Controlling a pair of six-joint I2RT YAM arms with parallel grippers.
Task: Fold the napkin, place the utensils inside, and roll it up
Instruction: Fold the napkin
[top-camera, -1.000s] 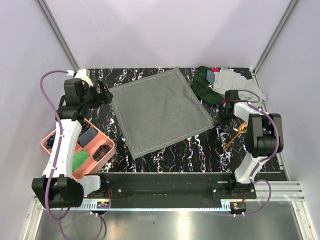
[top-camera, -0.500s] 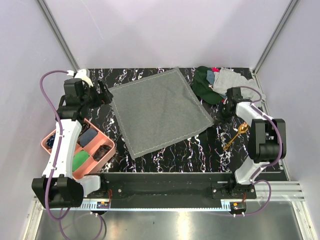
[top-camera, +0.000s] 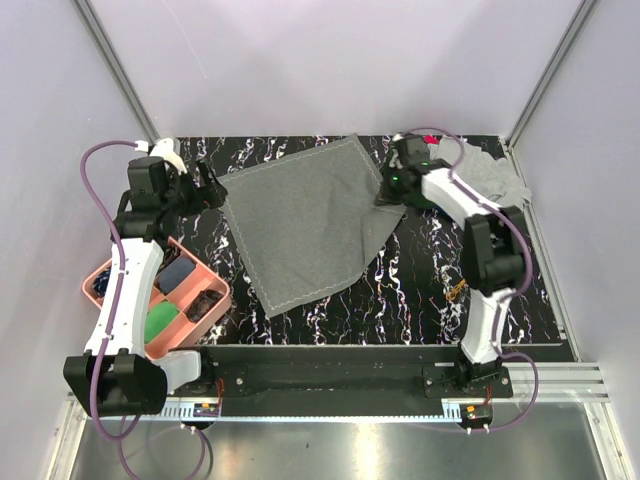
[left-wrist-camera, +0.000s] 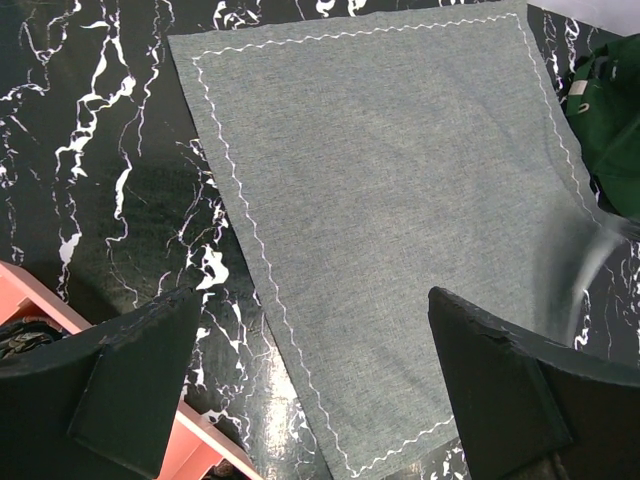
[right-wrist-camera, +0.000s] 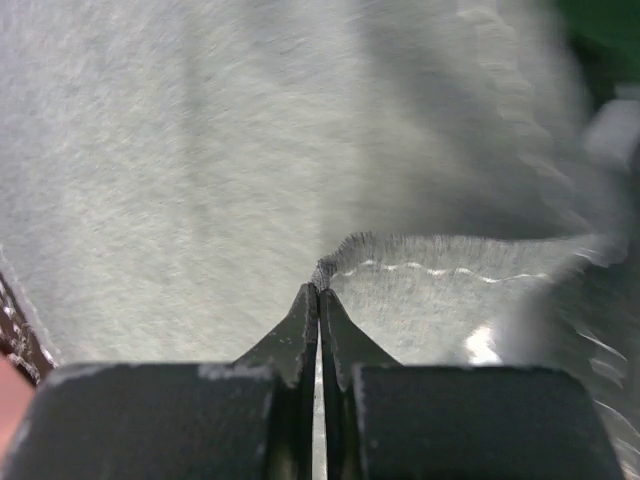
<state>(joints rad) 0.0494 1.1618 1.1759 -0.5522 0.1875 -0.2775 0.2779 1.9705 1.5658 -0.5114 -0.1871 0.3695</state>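
While its jaws pinch the napkin (top-camera: 310, 215), the right arm (top-camera: 445, 190) stretches forward-left.

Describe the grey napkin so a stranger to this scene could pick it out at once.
On the black marbled table, look between the pink tray on the left and the heap of cloths at the far right corner. The napkin is the one large cloth spread out, plain mid-grey with a white stitched border, one corner pinched by the right gripper.
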